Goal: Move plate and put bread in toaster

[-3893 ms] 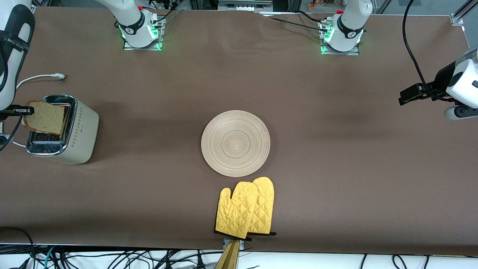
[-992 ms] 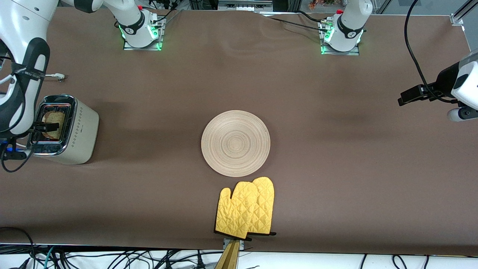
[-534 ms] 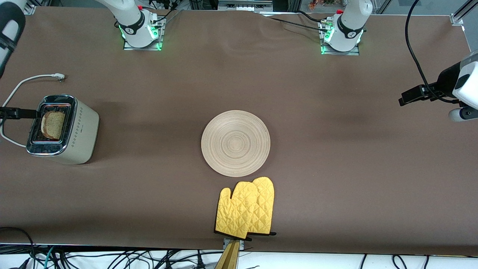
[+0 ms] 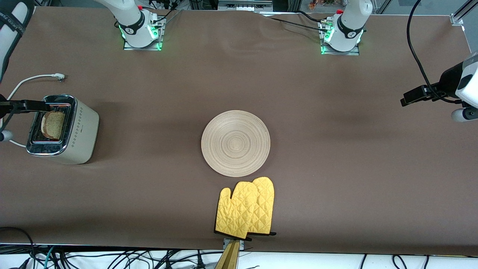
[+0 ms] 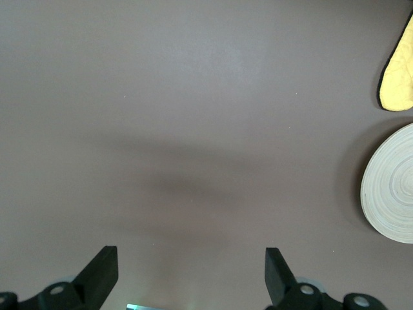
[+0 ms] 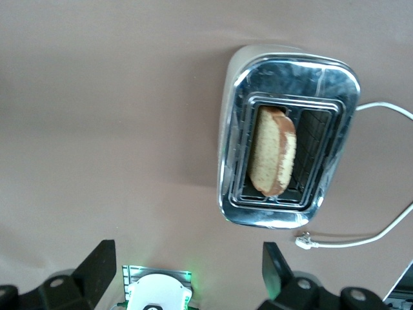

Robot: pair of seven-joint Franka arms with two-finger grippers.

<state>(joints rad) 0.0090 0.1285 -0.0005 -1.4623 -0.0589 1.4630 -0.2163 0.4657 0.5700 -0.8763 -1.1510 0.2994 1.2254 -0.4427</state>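
Note:
The cream toaster [image 4: 80, 130] stands at the right arm's end of the table. The bread [image 4: 52, 124] stands in one of its slots, its top edge showing; the right wrist view shows the toaster [image 6: 235, 129] and the bread [image 6: 271, 159] from above. My right gripper [image 4: 37, 106] is open and empty, up in the air over the toaster's edge, clear of the bread; its own view shows the gripper [image 6: 187, 271] spread wide. The wooden plate [image 4: 235, 143] lies at the table's middle. My left gripper [image 4: 410, 98] is open and empty, waiting over the left arm's end of the table.
A yellow oven mitt [image 4: 246, 209] lies just nearer the front camera than the plate, almost touching it. The toaster's white cord [image 4: 30, 79] trails on the brown cloth. The left wrist view shows the plate's edge [image 5: 393, 194] and the mitt's tip [image 5: 399, 77].
The right gripper lowered the bread into the toaster slot, let go and rose away from it. The left arm has barely moved.

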